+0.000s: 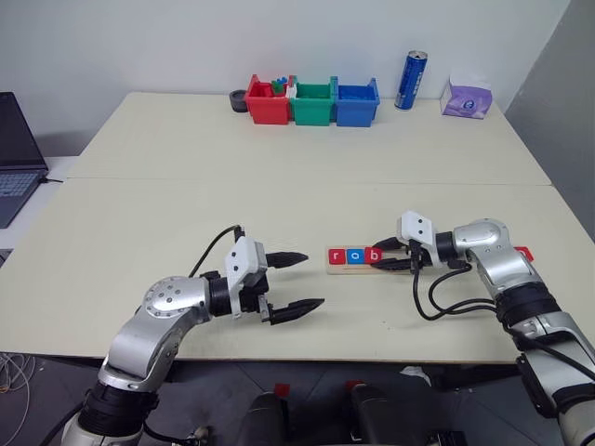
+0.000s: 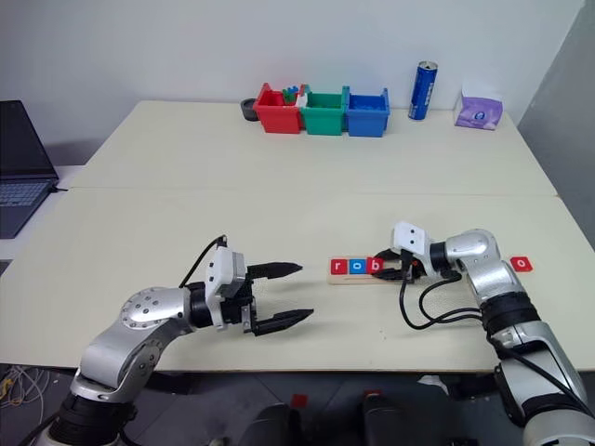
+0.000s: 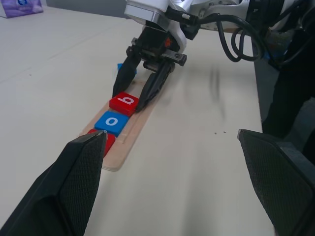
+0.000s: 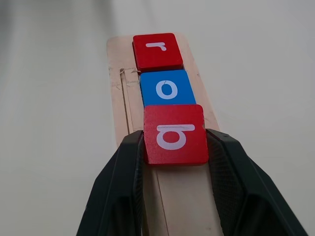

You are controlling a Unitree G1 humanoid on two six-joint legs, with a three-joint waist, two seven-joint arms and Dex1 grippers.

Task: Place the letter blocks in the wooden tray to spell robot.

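Now right pincer (image 4: 173, 147) gripping red b block (image 4: 175, 133) on wooden tray (image 4: 118, 98), left pincer (image 1: 293, 283) spread wide.

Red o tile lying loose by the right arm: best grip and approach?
Pinch the red o tile across two opposite side edges, coming from above. It lies flat on the table, face up, apart from the wooden tray, so only its thin edges offer purchase. The right gripper looks nearest.
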